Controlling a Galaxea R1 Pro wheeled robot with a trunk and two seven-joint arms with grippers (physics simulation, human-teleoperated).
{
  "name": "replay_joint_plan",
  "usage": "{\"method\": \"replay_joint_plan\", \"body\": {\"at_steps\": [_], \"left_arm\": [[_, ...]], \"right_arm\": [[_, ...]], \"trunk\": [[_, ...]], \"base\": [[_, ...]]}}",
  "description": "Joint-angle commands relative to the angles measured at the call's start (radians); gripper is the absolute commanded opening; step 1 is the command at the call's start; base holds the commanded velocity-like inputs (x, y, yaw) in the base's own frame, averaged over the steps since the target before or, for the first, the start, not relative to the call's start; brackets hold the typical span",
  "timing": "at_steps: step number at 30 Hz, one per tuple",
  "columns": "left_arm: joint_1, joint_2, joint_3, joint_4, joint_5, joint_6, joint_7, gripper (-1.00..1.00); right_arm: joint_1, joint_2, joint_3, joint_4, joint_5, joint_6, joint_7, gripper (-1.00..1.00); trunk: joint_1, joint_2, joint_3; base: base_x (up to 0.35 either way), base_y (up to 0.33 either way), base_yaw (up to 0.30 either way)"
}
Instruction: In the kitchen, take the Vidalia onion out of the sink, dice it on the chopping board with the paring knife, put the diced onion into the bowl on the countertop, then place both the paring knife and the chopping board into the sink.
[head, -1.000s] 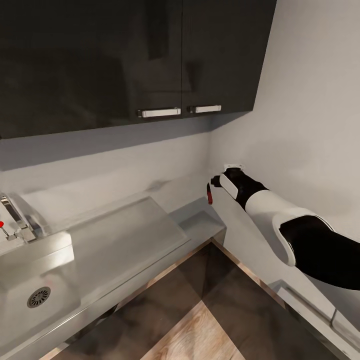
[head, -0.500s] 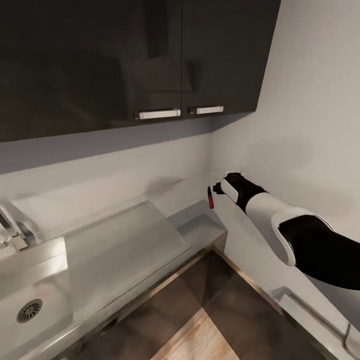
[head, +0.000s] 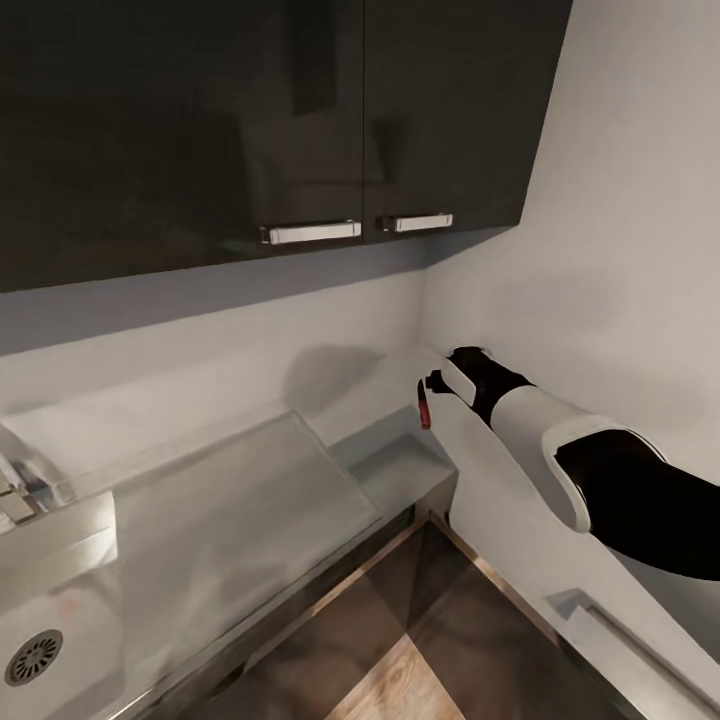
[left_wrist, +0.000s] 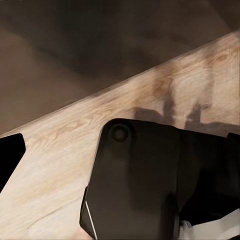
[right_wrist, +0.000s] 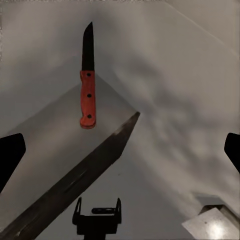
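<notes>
Ahead of the right claw (head: 428, 383), whose fingertips stand spread and grasp nothing, the paring knife (right_wrist: 87, 82) hangs over the worktop (head: 400, 465) corner, seemingly released.

I am seeing the brushed grey steel sink (head: 60, 610) gleaming, its flat draining panel (head: 230, 500) reflecting softly. The smooth grey countertop (head: 400, 465) is showing slight sheen. The paring knife (right_wrist: 88, 75) is showing dark blade, matt reddish riveted handle. Glossy dark wall cabinets (head: 250, 120); wood-grain floor (left_wrist: 60, 145).
</notes>
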Motion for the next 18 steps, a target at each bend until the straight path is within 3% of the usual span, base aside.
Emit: {"method": "replay_joint_plan", "body": {"at_steps": [1,10,18], "left_arm": [[0.0,0.0,-0.001,-0.001,0.002,-0.001,0.002,1.0],[0.0,0.004,-0.001,0.006,0.003,-0.001,0.002,1.0],[0.0,0.004,-0.001,0.011,0.004,-0.001,0.002,1.0]], "right_arm": [[-0.001,0.0,0.008,-0.001,-0.011,0.005,-0.006,1.0],[-0.001,0.012,0.008,-0.001,-0.011,0.005,-0.005,1.0],[-0.001,0.014,0.007,-0.001,-0.011,0.005,-0.005,1.0]], "trunk": [[0.001,-0.002,-0.002],[0.001,-0.002,-0.002],[0.001,-0.002,-0.003]], "base": [[0.088,0.0,0.0],[0.177,-0.02,0.0],[0.041,-0.001,0.0]]}}
